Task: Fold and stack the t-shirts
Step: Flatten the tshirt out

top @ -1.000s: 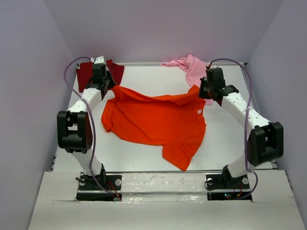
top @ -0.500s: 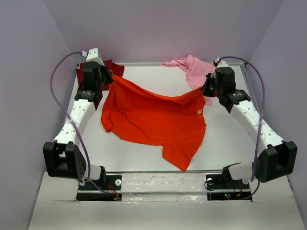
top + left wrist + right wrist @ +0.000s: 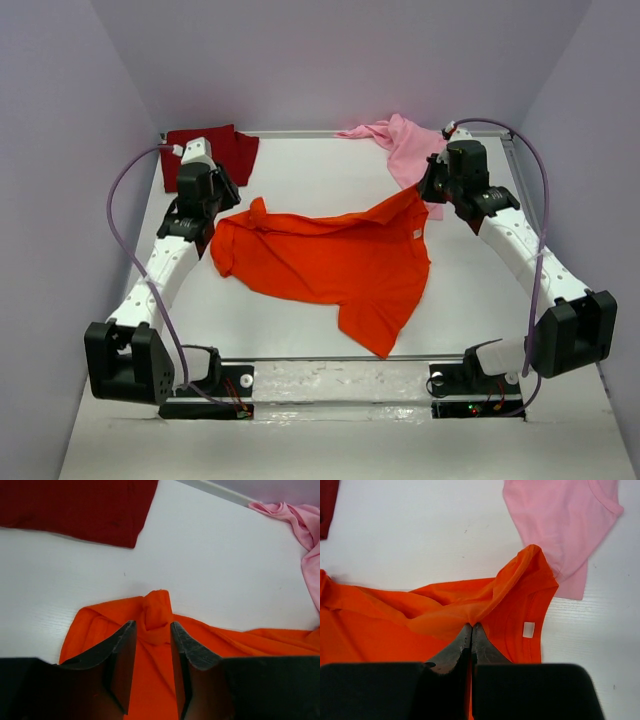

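You have a white table point(image 3: 300, 170) boxed in by pale lilac walls point(image 3: 330, 60). The orange tee point(image 3: 330, 262) lies rumpled across the middle, and one corner of it points toward the near edge.

Your left gripper point(image 3: 152, 630) is raised over the tee's far left edge. Its jaws are spread, and a small hump of orange cloth lies on the table well below the fingertips (the left wrist view shows a gap between the fingertips, so nothing is clamped). Around the hump the cloth rests on the table.

Your right gripper point(image 3: 471, 627) is at the tee's far right corner. Its jaws are pressed together on a fold of orange cloth, and the fold hangs down from them. A white label point(image 3: 528, 629) shows just right of the pinch, inside the collar band.

The red tee point(image 3: 222, 150) lies flat in the far left corner, apart from the orange one. The pink tee point(image 3: 405, 140) is bunched in the far right corner. Its near edge is just beside the lifted orange fold, but you cannot tell from these views whether the two touch.
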`<state>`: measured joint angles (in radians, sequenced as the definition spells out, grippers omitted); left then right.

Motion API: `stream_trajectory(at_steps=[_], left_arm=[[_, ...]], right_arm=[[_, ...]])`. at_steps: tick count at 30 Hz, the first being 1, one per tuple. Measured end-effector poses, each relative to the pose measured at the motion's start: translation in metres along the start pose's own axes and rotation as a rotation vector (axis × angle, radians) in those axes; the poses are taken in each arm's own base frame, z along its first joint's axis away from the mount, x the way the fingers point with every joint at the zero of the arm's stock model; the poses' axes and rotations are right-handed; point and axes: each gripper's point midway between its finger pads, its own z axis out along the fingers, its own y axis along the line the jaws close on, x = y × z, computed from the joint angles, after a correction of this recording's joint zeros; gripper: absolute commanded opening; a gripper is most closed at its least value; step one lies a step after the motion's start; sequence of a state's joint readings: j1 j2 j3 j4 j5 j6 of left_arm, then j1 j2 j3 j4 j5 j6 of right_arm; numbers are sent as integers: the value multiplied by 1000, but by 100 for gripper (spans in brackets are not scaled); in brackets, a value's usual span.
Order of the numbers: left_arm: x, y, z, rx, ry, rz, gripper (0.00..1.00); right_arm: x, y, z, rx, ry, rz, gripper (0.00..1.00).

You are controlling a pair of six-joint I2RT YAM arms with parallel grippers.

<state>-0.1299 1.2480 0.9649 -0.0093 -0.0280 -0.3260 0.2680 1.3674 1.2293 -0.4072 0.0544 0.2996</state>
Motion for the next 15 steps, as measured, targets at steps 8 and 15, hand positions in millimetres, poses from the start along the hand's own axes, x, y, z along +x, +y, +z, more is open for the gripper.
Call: stream_trajectory(at_steps=[8, 15], left_arm=[[-24, 9, -17, -62, -92, -9, 43], [14, -21, 31, 64, 74, -47, 39]], right_arm=[[0, 1, 0, -6, 2, 0, 0], [2, 2, 0, -10, 5, 0, 0]])
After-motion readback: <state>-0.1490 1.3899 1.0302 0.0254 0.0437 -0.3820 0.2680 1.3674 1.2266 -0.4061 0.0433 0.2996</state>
